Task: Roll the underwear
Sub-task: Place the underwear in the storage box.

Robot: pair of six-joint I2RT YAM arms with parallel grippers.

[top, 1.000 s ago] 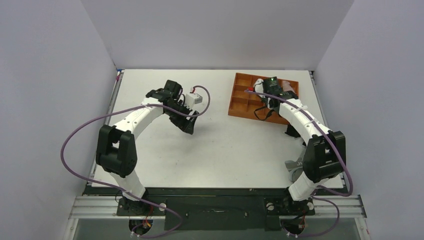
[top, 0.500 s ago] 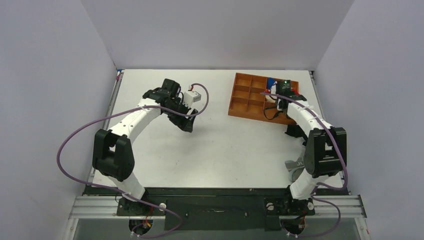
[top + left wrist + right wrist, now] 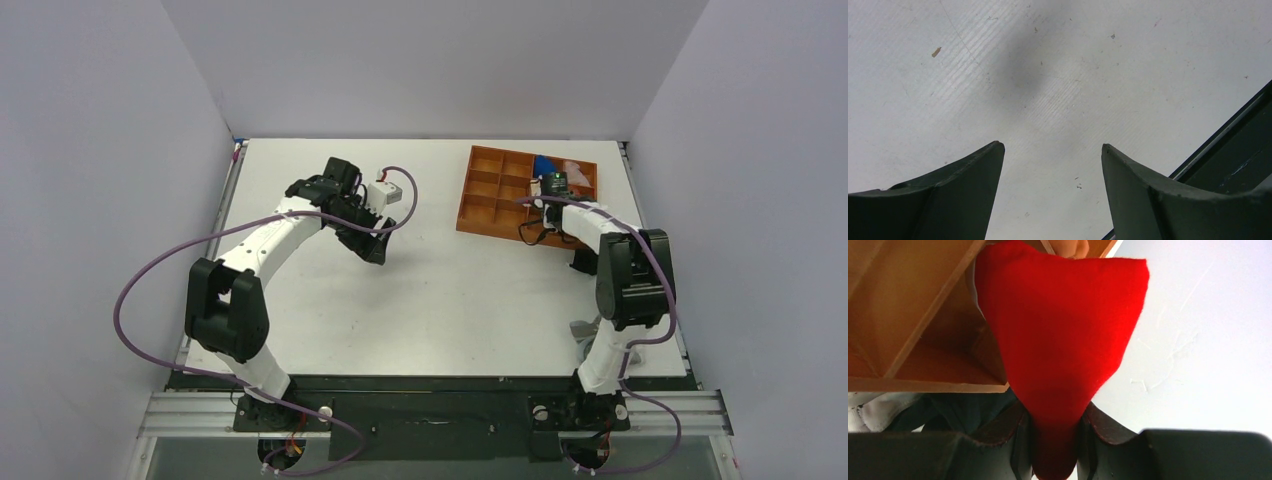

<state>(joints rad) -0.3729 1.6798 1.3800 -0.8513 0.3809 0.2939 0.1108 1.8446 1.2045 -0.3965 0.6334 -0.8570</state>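
Note:
The underwear [image 3: 1063, 335] is bright red fabric, pinched at one end between the fingers of my right gripper [image 3: 1055, 409], and it hangs spread out over the corner of the orange wooden compartment tray [image 3: 933, 385]. No trim or lettering shows. In the top view my right gripper [image 3: 548, 190] is over the tray [image 3: 488, 205] at the back right, and the underwear is hidden beneath it. My left gripper [image 3: 378, 250] is open and empty above bare white table left of centre, and its open fingers also show in the left wrist view [image 3: 1053, 146].
A blue item [image 3: 545, 163] and a pale pink item [image 3: 578, 170] lie in the tray's back compartments. A pale grey-white garment [image 3: 873, 410] and a dark garment [image 3: 958, 412] lie below the tray's edge beside my right fingers. A dark rail [image 3: 1233, 150] runs along the table's edge.
My right wrist has shifted and turned over the tray's right side, and its arm has folded closer in. The left arm has shifted slightly, then held still.

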